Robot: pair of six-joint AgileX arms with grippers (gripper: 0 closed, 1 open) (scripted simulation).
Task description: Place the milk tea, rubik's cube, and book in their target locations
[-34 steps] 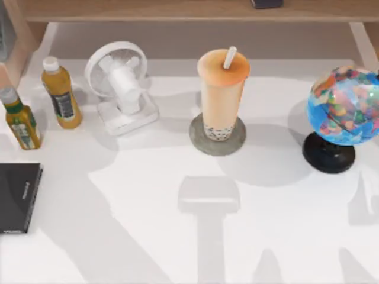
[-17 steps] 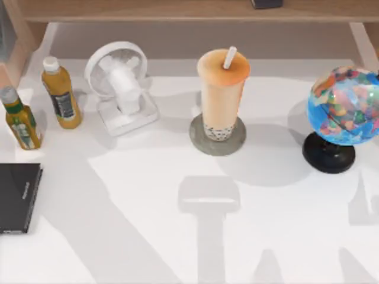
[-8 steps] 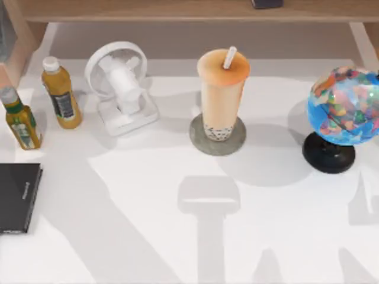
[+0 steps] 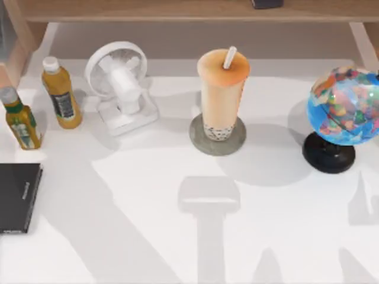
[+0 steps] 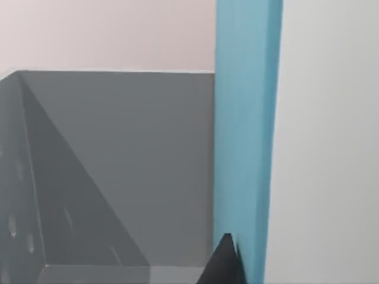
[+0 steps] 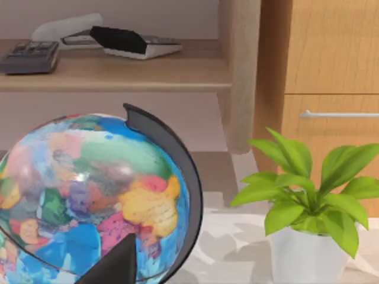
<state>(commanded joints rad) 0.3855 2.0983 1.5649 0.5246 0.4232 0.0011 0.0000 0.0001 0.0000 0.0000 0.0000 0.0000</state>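
The milk tea (image 4: 222,94) stands upright on a round grey coaster (image 4: 198,142) at the table's back middle, and neither arm is near it. In the left wrist view the light blue book (image 5: 246,136) stands on end against the open side of a grey box (image 5: 118,177). A dark part of my left gripper (image 5: 227,265) lies against the book's near end. A dark part of my right gripper (image 6: 118,263) hangs close in front of the globe (image 6: 89,189). The rubik's cube is out of view.
A white fan (image 4: 121,83) and two yellow-green bottles (image 4: 61,93) (image 4: 21,121) stand at the back left, a black slab (image 4: 18,198) at the left edge and the globe (image 4: 343,106) at the right. A wooden shelf (image 4: 177,10) runs behind; a potted plant (image 6: 302,195) stands beside the globe.
Nothing on the table has moved. The soft shadows at the table's left have shifted slightly.
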